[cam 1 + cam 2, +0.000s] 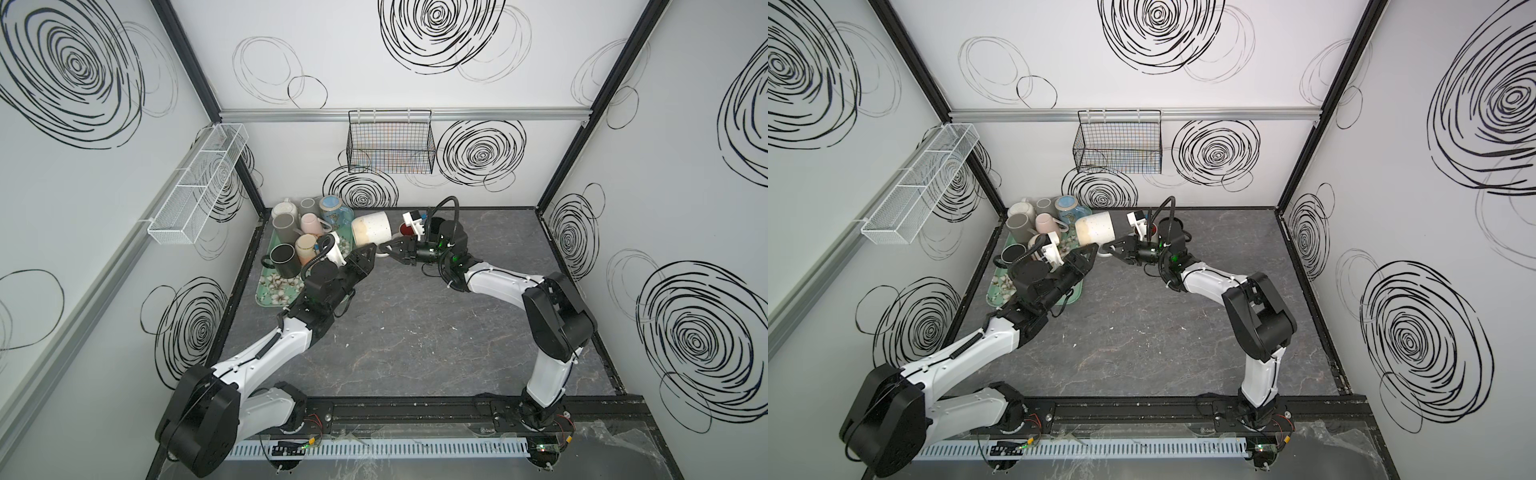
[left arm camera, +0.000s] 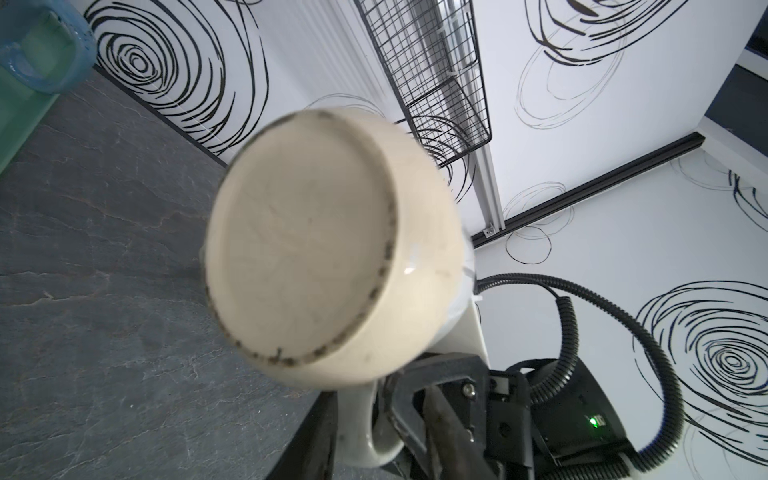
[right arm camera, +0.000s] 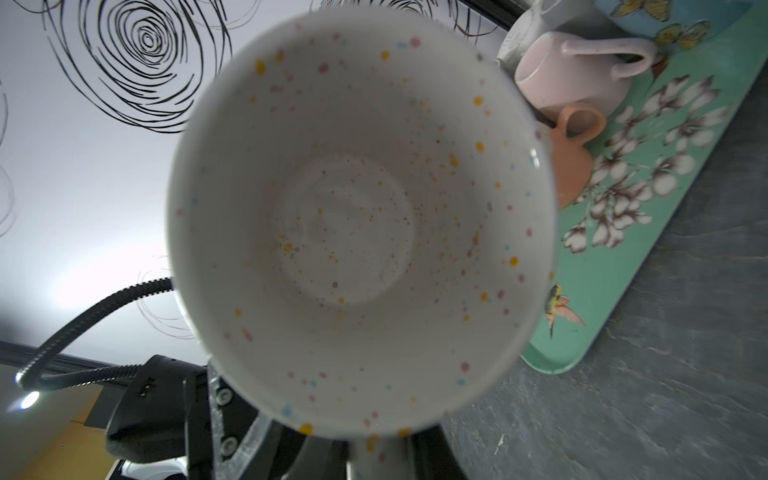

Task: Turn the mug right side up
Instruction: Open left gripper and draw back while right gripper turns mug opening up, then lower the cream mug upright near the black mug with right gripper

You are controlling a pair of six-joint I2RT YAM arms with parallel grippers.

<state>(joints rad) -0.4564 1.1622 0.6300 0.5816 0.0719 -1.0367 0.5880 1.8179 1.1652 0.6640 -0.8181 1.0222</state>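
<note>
White speckled mug point(image 1: 376, 227), mint floral tray point(image 1: 272, 287), grey marbled tabletop point(image 1: 415, 332)

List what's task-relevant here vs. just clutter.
Job: speckled mug, held sideways; right end effector clamping its handle; left end effector beside it.
Clutter: floral tray, other mugs on it, red mug, black wire basket, white mesh basket.

Blurred and close in the right wrist view, the speckled mug point(image 3: 361, 216) hides most of the right gripper point(image 1: 395, 249). In both top views the left arm point(image 1: 299, 332) covers part of the floral tray point(image 1: 274, 286).
</note>
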